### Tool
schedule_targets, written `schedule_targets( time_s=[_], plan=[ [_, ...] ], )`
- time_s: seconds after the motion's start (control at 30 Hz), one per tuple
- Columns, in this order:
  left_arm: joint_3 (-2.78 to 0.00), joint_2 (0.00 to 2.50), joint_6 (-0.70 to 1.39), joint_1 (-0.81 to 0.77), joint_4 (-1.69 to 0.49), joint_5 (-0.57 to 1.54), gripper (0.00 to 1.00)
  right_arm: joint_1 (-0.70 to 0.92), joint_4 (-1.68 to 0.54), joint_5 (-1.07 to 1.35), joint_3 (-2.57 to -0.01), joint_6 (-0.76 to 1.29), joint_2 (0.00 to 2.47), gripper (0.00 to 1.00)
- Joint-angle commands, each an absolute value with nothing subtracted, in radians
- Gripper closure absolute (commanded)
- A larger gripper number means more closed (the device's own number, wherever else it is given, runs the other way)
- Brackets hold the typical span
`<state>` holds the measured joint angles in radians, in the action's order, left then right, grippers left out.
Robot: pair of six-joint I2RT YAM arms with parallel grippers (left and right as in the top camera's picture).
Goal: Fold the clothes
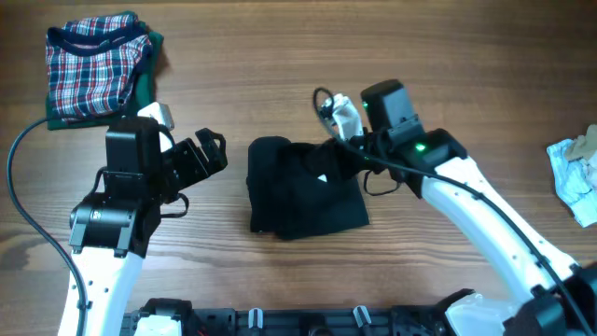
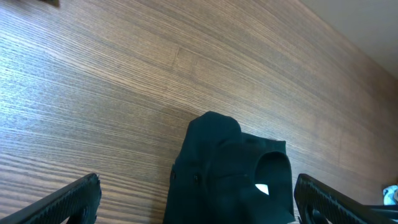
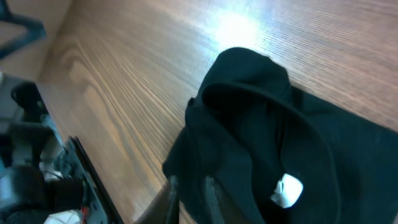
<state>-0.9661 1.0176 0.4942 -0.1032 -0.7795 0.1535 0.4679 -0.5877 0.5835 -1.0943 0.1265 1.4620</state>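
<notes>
A black garment [image 1: 303, 191] lies bunched and partly folded at the table's middle, with a white tag [image 1: 322, 177] showing. My right gripper [image 1: 345, 154] is at its upper right edge. In the right wrist view its fingers [image 3: 189, 199] are nearly shut above the black garment [image 3: 280, 143] near the collar. My left gripper [image 1: 210, 154] is open and empty, just left of the garment and apart from it. In the left wrist view the garment [image 2: 236, 168] lies ahead between the spread fingers [image 2: 196, 193].
A folded plaid garment [image 1: 93, 65] lies on a green one at the back left corner. A crumpled light cloth [image 1: 576, 173] sits at the right edge. Bare wooden table [image 1: 466, 56] surrounds the black garment.
</notes>
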Motion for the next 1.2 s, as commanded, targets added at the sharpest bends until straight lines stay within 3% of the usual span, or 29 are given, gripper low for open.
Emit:
schedule_targets(
  time_s=[0.0, 0.3, 0.4, 0.57, 0.6, 0.7, 0.93, 1.17],
  plan=[
    [-0.967, 1.022, 0.476, -0.096, -0.779, 0.144, 0.00, 0.514, -0.576, 0.546, -1.106, 0.000, 1.588, 0.53],
    [-0.967, 1.022, 0.475, -0.096, -0.782, 0.144, 0.00, 0.616, -0.233, 0.441, -1.106, 0.030, 1.911, 0.41],
    [-0.967, 1.023, 0.475, -0.096, -0.782, 0.143, 0.00, 0.659, -0.197, 0.448, -1.106, 0.060, 1.916, 0.47],
    [-0.967, 1.039, 0.475, -0.096, -0.780, 0.143, 0.00, 0.729, -0.212, 0.448, -1.106, 0.113, 1.916, 0.47],
    [-0.967, 1.043, 0.475, -0.096, -0.779, 0.143, 0.00, 0.729, -0.223, 0.447, -1.106, 0.133, 1.916, 0.52],
    [-0.967, 1.059, 0.475, -0.096, -0.779, 0.143, 0.00, 0.729, -0.251, 0.448, -1.106, 0.136, 1.916, 0.96],
    [-0.967, 1.067, 0.475, -0.096, -0.776, 0.132, 0.00, 0.664, -0.265, 0.544, -1.108, 0.187, 1.814, 0.96],
    [-0.967, 1.067, 0.475, -0.096, -0.767, 0.128, 0.00, 0.544, -0.442, 0.578, -1.116, 0.188, 1.579, 0.96]
  ],
)
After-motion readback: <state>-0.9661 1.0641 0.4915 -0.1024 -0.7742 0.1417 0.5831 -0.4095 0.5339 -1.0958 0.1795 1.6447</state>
